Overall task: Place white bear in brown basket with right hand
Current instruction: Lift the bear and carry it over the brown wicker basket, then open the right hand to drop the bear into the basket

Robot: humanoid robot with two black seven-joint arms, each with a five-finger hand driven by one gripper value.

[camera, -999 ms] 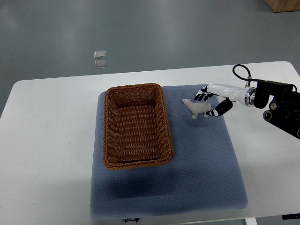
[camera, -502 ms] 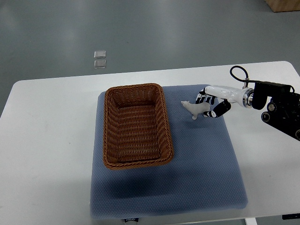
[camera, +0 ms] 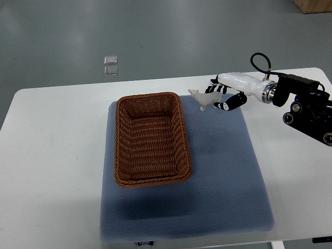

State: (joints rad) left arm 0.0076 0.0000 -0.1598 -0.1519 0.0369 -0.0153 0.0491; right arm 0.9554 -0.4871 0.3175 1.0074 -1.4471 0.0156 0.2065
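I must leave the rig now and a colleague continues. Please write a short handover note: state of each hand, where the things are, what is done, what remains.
Right hand: shut on the white bear, holding it just right of the far right corner of the brown basket, apparently above the mat.
Left hand: not in view.
Brown basket: on the left part of the blue mat on the white table; nothing inside.
Done: bear grasped.
Left: carry the bear leftward over the basket, lower it in, open the hand, withdraw.
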